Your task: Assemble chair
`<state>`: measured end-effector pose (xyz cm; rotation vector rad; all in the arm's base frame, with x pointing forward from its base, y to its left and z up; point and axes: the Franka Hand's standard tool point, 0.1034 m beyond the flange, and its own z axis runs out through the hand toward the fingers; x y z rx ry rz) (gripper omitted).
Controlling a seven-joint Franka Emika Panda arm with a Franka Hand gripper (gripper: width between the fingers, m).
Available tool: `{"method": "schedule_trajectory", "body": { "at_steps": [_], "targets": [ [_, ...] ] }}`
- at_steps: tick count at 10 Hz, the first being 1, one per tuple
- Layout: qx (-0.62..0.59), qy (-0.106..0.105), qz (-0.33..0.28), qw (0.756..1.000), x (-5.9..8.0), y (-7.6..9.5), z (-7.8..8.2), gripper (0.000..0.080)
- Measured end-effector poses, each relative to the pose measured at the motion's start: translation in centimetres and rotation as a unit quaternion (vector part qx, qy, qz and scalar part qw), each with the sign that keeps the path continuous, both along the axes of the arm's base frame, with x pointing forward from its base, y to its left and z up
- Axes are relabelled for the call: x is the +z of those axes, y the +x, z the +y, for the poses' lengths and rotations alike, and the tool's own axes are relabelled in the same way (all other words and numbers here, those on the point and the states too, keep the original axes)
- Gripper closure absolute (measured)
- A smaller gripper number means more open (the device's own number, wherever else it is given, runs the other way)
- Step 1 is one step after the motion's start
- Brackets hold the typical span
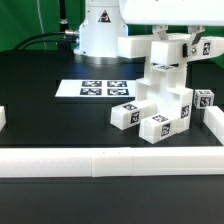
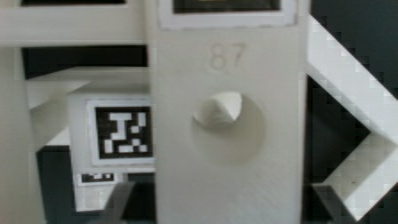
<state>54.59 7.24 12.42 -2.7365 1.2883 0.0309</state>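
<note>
**Arm down on half-built chair, post gripped**

Exterior view: The half-built chair [image 1: 160, 108] stands on the black surface [image 1: 50, 115], toward the exterior view's right. It's a stack of chunky white tagged blocks w/ an upright post [image 1: 165, 78] rising from the middle. A low tagged block [image 1: 125, 116] sticks out at its foot on the exterior view's left. Another small tagged block [image 1: 203, 98] sits close to the right-hand stretch of the white border wall [image 1: 100, 160]. The arm comes in from above, and the fingers [image 1: 166, 62] are right at the top of the post. It's white on white there, but they're clamped on it, about a third open. A tagged white piece [image 1: 197, 45] shows up high beside the hand, on the exterior view's right. The marker board [image 1: 100, 88] lies flat behind the chair, toward the exterior view's left and apart from it. Robot base [image 1: 98, 30] is at the back.

Wrist view: V. close on the chair. A flat white slab [image 2: 222, 160] takes up most of the shot, w/ "87" moulded in and a round knob [image 2: 217, 108] near the digits. Diagonal white braces [image 2: 347, 95] run behind it, and a b/w tag [image 2: 121, 135] shows beside the slab. Can't make out the fingers here.
</note>
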Motion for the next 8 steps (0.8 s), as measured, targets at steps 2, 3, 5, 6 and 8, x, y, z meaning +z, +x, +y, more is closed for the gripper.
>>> {"method": "schedule_trajectory", "body": {
  "at_steps": [2,3,5,6,8],
  "targets": [
    [-0.002,0.000,0.001,1.000,-0.07,0.01,-0.19,0.0515],
    [-0.007,-0.001,0.000,1.000,-0.04,0.13,-0.71,0.0515],
    [-0.011,-0.001,-0.001,1.000,-0.03,0.34,-1.00,0.0515],
    [-0.013,-0.001,-0.001,1.000,-0.04,0.36,-1.00,0.0515],
    [-0.016,-0.001,-0.007,1.000,0.02,0.57,-0.71,0.0515]
  ]
}}
